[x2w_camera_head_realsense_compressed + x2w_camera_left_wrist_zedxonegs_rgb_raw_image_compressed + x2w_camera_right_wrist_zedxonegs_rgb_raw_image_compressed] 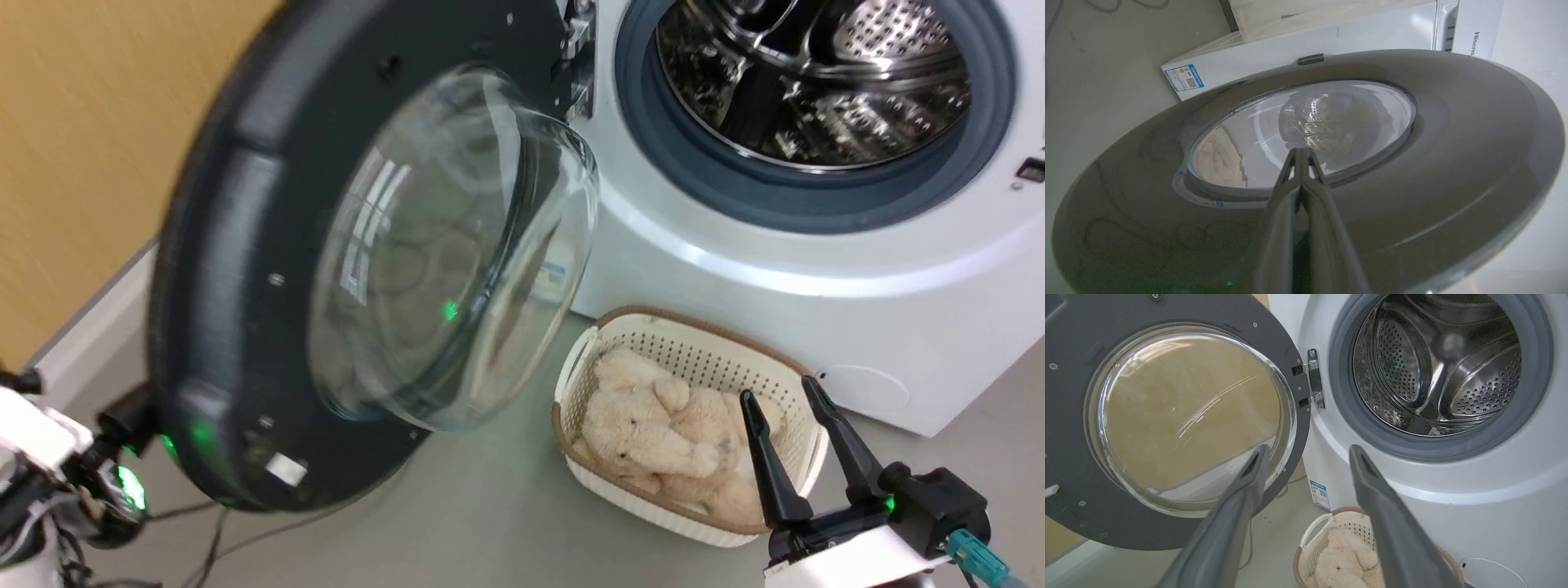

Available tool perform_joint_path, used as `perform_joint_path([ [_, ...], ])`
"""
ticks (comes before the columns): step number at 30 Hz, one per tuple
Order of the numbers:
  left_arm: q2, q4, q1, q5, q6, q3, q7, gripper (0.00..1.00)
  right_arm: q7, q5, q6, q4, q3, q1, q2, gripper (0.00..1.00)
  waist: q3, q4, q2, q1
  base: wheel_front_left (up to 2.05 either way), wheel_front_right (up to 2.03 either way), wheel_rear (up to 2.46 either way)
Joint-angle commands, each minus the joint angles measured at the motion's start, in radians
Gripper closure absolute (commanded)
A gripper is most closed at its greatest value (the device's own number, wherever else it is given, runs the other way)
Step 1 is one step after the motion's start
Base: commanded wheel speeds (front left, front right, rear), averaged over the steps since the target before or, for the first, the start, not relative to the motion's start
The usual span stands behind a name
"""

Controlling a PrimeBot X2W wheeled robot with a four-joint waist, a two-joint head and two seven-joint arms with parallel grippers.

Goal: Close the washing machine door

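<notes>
The washing machine door (237,245) stands swung wide open. Its matte black back and bulging glass bowl (457,245) face me in the head view. The white washing machine (735,269) is behind it, with its steel drum (816,73) exposed. In the left wrist view my left gripper (1301,152) is shut with nothing in it, its tips at the door's glossy front (1453,163) by the window rim. The left wrist (77,478) shows behind the door's lower edge. My right gripper (780,394) hangs open above the basket, apart from the door (1069,457) and the machine (1494,506).
A white-and-brown basket (604,335) holding a cream plush toy (653,425) sits on the grey floor before the machine, right of the door. A yellow wall (82,163) with a pale skirting runs along the left. Cables (212,531) lie on the floor under the door.
</notes>
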Motion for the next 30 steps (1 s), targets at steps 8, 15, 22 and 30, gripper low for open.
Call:
perform_joint_path([
  [8, -0.114, -0.272, 0.181, -0.065, 0.053, -0.105, 0.188, 1.0, -0.005, 0.0, -0.001, 0.008, -0.038, 0.017, 0.022, 0.0, -0.046, -0.049, 0.0, 0.0, 0.0, 0.0, 0.0],
  [15, -0.167, -0.441, 0.301, -0.112, 0.115, -0.232, 0.215, 1.0, -0.005, -0.005, -0.001, 0.006, -0.056, 0.022, 0.03, 0.0, -0.057, -0.134, 0.0, 0.0, 0.0, 0.0, 0.0],
  [22, -0.173, -0.493, 0.364, -0.221, 0.117, -0.431, 0.105, 1.0, -0.005, -0.013, -0.001, -0.002, -0.065, 0.02, 0.033, 0.0, -0.031, -0.26, 0.0, 0.0, 0.0, 0.0, 0.0],
  [30, -0.173, -0.4, 0.295, -0.203, 0.039, -0.632, -0.12, 1.0, -0.005, -0.014, -0.001, -0.015, -0.064, -0.001, 0.034, 0.0, 0.021, -0.428, 0.0, 0.0, 0.0, 0.0, 0.0],
])
